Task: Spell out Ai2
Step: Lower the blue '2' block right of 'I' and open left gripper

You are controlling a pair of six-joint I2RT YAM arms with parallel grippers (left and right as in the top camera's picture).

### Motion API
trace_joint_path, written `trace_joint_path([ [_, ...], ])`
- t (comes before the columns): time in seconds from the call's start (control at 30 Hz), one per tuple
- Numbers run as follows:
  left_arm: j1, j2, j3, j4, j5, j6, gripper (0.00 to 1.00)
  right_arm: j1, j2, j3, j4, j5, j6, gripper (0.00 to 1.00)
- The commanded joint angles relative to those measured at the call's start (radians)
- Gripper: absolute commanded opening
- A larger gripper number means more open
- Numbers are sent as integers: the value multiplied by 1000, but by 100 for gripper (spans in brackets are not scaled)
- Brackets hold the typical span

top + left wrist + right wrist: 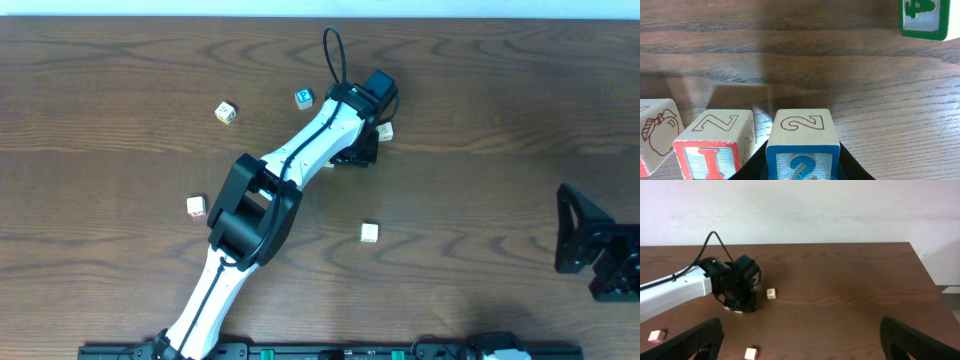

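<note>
Gripping 2 block point(802, 147) beside I block point(715, 147)

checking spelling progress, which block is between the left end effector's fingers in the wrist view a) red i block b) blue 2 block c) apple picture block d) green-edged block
b, the blue 2 block is held in the left end effector, right beside the red I block.

Robotics laboratory bench. A dark wood-grain desk point(500, 90) is standing against a plain white wall point(815, 205), which is running along its far edge. A black mounting rail point(330, 352) is lying along the near edge, carrying a white-and-black arm point(300, 150) with a looping cable point(333, 50). Small lettered wooden blocks point(226, 112) are lying scattered across the middle of the desk.
</note>
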Motion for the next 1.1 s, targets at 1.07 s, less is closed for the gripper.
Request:
trace_joint_path([
  [1.07, 22, 13, -5, 70, -70, 20, 50, -10, 4, -4, -1, 10, -1, 99],
])
